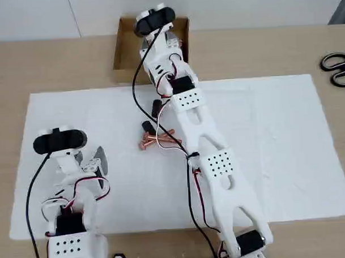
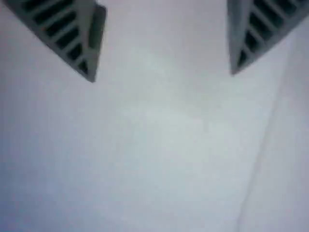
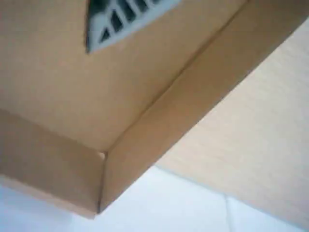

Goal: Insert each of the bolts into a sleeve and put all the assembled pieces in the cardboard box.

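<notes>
Bolts [image 1: 152, 142] lie crossed, long axes roughly sideways across sheet [image 1: 275, 148].

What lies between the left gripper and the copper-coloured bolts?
Only bare white paper sheet separates the left gripper from the copper-coloured metal bolts, in the high view.

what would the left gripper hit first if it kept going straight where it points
Probably the white sheet: the left gripper points straight at it, nothing lying in between. Its distance is unclear.
</notes>
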Available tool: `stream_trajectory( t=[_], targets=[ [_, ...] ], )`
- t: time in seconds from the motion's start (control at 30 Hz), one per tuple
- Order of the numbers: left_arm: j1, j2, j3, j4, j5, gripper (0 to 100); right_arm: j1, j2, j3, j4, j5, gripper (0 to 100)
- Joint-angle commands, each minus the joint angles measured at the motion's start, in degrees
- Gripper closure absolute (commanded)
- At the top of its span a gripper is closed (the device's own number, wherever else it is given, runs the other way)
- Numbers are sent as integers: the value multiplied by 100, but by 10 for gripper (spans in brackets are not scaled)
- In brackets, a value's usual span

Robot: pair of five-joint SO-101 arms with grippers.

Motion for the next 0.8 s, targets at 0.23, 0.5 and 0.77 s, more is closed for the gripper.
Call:
stream_trajectory(
  t=[0.23,0.5,0.77],
  targets=[
    [18,-79,-31,-132,18,830,57,-180,-1196,567,62,757],
    [18,-79,-31,-132,18,830,110,-716,-1600,2255,26,757],
    [18,-79,-31,-132,18,830,101,-2492,-1582,4752,44,757]
  ],
)
